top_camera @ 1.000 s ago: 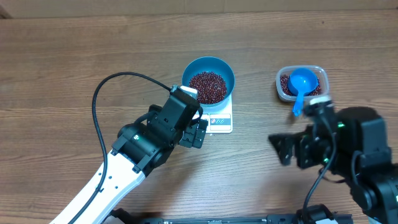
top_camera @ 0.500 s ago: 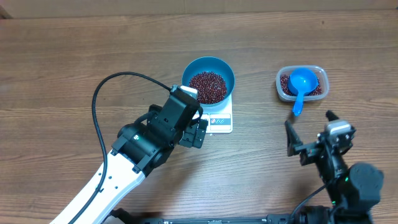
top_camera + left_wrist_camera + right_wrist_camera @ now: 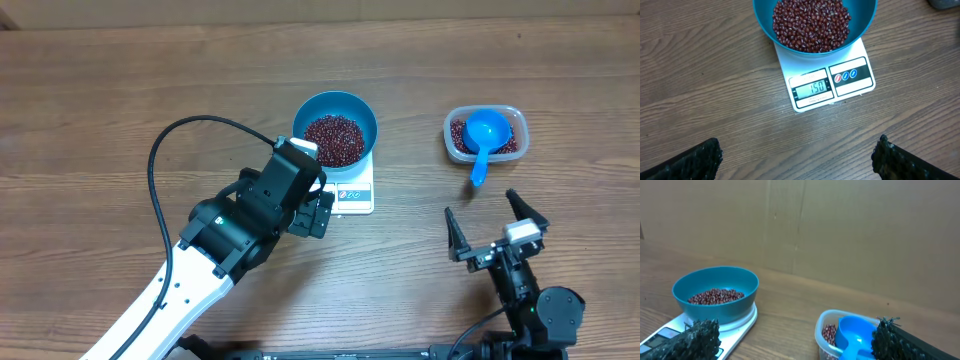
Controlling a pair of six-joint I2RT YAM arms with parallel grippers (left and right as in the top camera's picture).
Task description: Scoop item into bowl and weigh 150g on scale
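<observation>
Overhead: scale (image 3: 352,192) sits mostly under the bowl (image 3: 335,128). Only its front strip shows, and the display's too small to read from there. Left gripper (image 3: 318,213) is tucked under its own wrist housing; left arm (image 3: 190,270) runs off the btm edge.

Left-wrist view: bowl cut by top edge, fingers (image 3: 695,162) just dark stubs at btm corners.

Right-wrist view: soft focus. Tub (image 3: 827,330) and scoop (image 3: 855,332) cut off at btm, only the base of the scoop handle in sight. Scale corner partly behind a finger (image 3: 700,337) of the right gripper (image 3: 792,340).

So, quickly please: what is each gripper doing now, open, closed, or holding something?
Left gripper: open, holding nothing.
Right gripper: open, holding nothing.
</observation>
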